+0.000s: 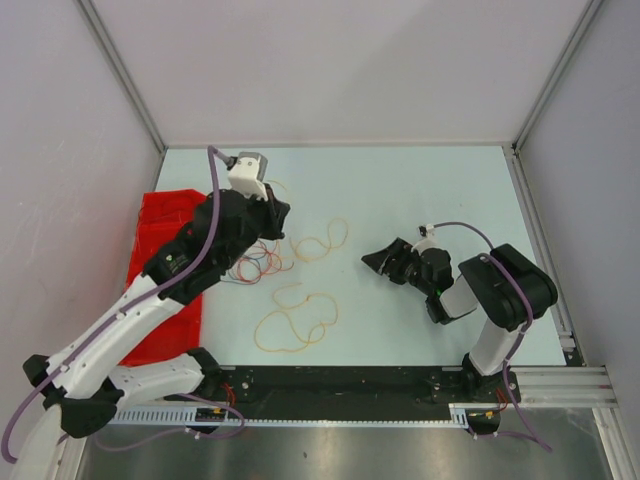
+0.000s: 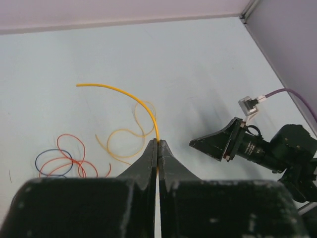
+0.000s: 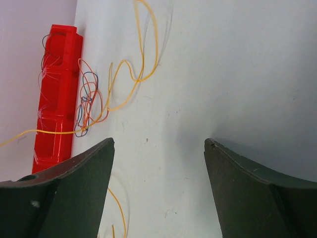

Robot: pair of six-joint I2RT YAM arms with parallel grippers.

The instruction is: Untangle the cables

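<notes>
While my left gripper (image 2: 158, 145) pinches the orange cable (image 2: 130, 95) and my right gripper (image 3: 159, 143) gapes empty, hasty pulling could tighten the tangle (image 2: 67, 159).

left gripper (image 2: 158, 145) clamped tight, arm outstretched; right gripper (image 3: 158, 145) spread wide

1 high view down onto the table (image 1: 400, 190); 2 wrist views across it, 1 low and close; cables (image 1: 265, 265) in all 3.

Orange cable (image 2: 141, 105) (thin) in left pincer (image 2: 158, 147)
</notes>
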